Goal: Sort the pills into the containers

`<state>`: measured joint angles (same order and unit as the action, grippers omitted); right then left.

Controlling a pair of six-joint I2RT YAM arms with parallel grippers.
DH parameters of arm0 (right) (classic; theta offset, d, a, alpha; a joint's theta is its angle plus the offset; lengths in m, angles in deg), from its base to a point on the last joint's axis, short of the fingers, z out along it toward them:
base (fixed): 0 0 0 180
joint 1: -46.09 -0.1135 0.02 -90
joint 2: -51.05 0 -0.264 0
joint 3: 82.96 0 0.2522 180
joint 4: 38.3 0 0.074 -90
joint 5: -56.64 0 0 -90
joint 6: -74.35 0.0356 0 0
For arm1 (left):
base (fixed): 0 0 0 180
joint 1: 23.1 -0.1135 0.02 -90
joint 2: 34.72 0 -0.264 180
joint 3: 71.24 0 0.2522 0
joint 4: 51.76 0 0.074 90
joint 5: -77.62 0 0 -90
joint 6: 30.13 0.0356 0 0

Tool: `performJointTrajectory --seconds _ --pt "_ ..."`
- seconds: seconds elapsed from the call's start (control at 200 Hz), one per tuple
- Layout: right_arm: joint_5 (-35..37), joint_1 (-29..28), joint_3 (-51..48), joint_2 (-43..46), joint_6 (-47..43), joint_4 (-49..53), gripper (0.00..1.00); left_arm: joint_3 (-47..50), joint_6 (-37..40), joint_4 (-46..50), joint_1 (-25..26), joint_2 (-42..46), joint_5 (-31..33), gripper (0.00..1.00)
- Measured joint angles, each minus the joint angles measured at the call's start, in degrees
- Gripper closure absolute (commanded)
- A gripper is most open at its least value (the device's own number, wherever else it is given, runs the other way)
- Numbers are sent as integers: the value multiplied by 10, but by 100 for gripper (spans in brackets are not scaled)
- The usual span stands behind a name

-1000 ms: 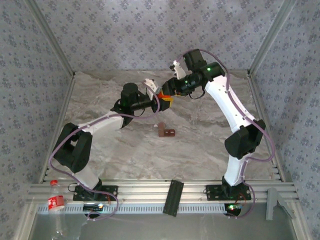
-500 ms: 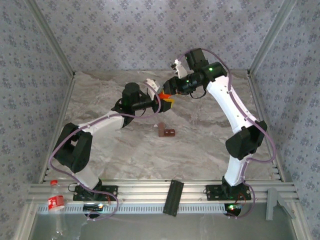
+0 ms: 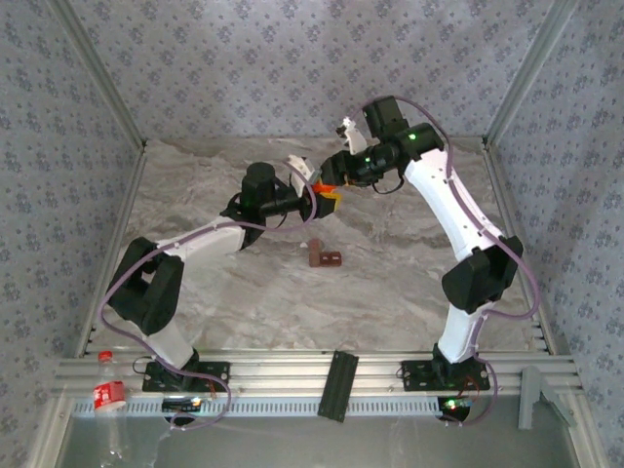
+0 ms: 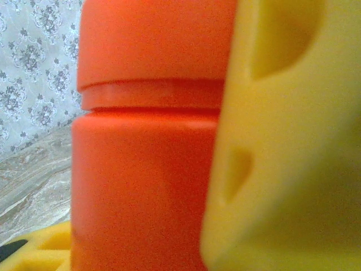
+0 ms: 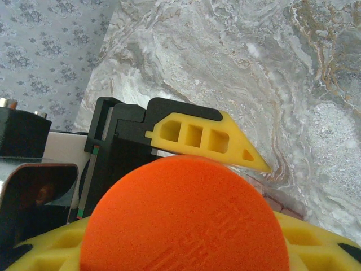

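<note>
An orange bottle (image 3: 318, 185) hangs in the air above the back middle of the table, between the two arms. My left gripper (image 3: 313, 196) is shut on its body (image 4: 146, 186), and one yellow finger (image 4: 282, 141) lies flat against its side. My right gripper (image 3: 328, 189) is shut on the round orange cap (image 5: 183, 220), with its yellow fingers low on either side. Behind the cap is the left gripper's finger (image 5: 203, 138). The containers (image 3: 325, 257), a small reddish-brown strip, lie on the table below the bottle. The pills are hidden.
The marble table (image 3: 244, 302) is walled by patterned panels on three sides. On the near rail lie a black block (image 3: 336, 385), a grey bracket (image 3: 534, 392) and a clear plastic bottle with a red label (image 3: 109, 395).
The right arm's wrist and elbow have drifted slightly to the right. The orange bottle stays between both grippers in nearly the same place.
</note>
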<state>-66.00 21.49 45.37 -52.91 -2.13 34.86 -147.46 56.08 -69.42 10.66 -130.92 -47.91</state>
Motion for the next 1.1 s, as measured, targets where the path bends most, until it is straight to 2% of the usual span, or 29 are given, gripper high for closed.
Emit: performJointTrajectory --seconds 0.115,0.3,0.455,0.8,1.099 --pt "-13 17 -21 23 6 -14 33 -9 -13 4 1 -1 7 100" --pt "-23 76 -88 113 11 -39 31 -19 -24 40 -2 -1 30 100" --pt "-28 115 -158 184 56 -93 27 -52 -24 86 -2 -1 33 100" --pt "-28 103 -201 178 179 -248 24 -65 -3 129 -1 -1 -12 100" --pt "-28 65 -201 138 208 -285 27 -65 6 138 -1 -1 -28 100"
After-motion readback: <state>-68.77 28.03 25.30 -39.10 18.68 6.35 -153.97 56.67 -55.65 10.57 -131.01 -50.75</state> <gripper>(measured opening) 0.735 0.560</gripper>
